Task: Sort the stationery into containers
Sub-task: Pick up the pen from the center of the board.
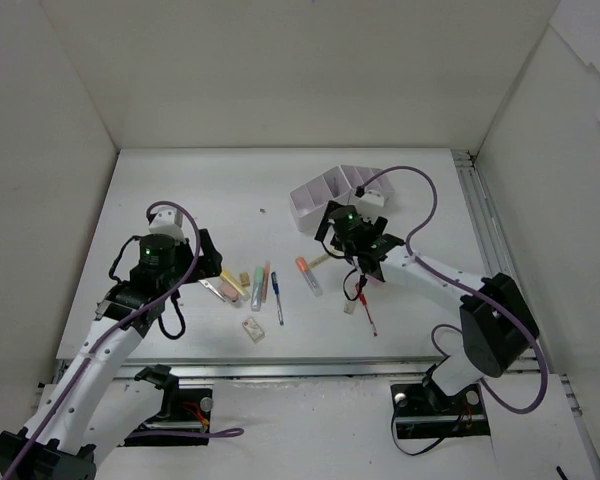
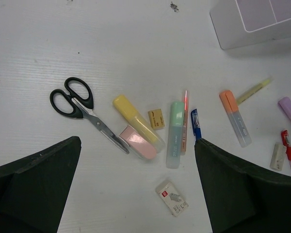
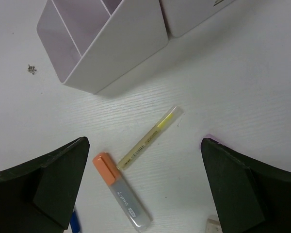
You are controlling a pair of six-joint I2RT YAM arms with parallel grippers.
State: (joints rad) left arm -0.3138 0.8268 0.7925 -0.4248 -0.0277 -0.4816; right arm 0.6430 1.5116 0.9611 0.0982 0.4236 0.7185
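The white and lilac organizer (image 1: 335,195) stands at the back right and also shows in the right wrist view (image 3: 121,53). My left gripper (image 2: 137,141) is open and empty above black scissors (image 2: 75,104), yellow (image 2: 136,124), pink (image 2: 138,143) and green (image 2: 175,133) highlighters, a blue pen (image 2: 196,125) and an eraser (image 2: 172,197). My right gripper (image 3: 144,141) is open and empty above a thin yellow pen (image 3: 148,138) and an orange highlighter (image 3: 121,191), just in front of the organizer. A red pen (image 1: 365,305) lies nearer the front.
White walls enclose the table on three sides. A metal rail (image 1: 485,230) runs along the right edge. A lilac marker (image 2: 290,111) and a small pale eraser (image 2: 277,156) lie at the right of the left wrist view. A small dark speck (image 1: 262,211) lies left of the organizer.
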